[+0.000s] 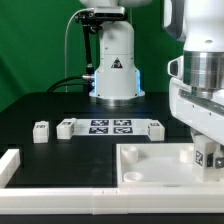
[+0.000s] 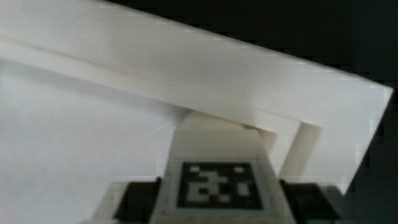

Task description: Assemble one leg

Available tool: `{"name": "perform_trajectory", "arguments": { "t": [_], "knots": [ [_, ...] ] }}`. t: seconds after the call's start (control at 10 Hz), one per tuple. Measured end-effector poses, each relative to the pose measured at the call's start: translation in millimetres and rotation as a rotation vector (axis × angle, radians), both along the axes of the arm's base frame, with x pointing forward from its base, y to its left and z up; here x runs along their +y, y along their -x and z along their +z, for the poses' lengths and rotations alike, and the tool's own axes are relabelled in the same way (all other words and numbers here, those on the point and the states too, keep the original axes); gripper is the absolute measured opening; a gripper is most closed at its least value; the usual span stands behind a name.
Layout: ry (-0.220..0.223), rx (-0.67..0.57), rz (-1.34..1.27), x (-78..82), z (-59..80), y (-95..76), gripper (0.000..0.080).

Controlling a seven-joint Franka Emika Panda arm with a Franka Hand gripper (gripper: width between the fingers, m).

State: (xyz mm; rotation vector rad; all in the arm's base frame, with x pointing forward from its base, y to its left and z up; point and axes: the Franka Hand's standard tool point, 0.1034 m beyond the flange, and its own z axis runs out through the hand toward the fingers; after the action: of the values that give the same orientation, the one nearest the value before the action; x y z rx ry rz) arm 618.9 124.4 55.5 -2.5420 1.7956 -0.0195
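Observation:
My gripper (image 1: 205, 150) is at the exterior view's right, low over the near right corner of the large white tabletop (image 1: 150, 168). It is shut on a small white leg (image 1: 208, 154) with a black-and-white tag. In the wrist view the leg (image 2: 222, 165) sits between my dark fingers (image 2: 139, 202), which stand close on both its sides. Its far end reaches into the tabletop's corner (image 2: 285, 125), beside the raised rim (image 2: 214, 60). I cannot tell whether it is touching the recess. The gripper shows in the wrist view (image 2: 222, 208).
The marker board (image 1: 110, 126) lies mid-table. Two loose legs (image 1: 41, 131) (image 1: 66, 127) lie to its left and another (image 1: 156, 127) at its right end. A white border rail (image 1: 10, 165) runs along the left and front. The robot base (image 1: 115, 65) stands behind.

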Motion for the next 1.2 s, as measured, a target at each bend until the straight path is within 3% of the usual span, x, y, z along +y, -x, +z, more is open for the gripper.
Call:
{"name": "perform_trajectory", "arguments": {
  "t": [0.1,0.2,0.5,1.2],
  "knots": [
    [-0.003,0.0,-0.003,0.8,0.0,0.1,0.0459],
    [-0.004,-0.001,0.01,4.1,0.6,0.5,0.0581],
    [0.014,-0.012,0.418,6.2,1.1,0.2,0.0645],
    [0.05,-0.016,1.124,-1.2,1.3,-1.3,0.0649]
  ]
}}
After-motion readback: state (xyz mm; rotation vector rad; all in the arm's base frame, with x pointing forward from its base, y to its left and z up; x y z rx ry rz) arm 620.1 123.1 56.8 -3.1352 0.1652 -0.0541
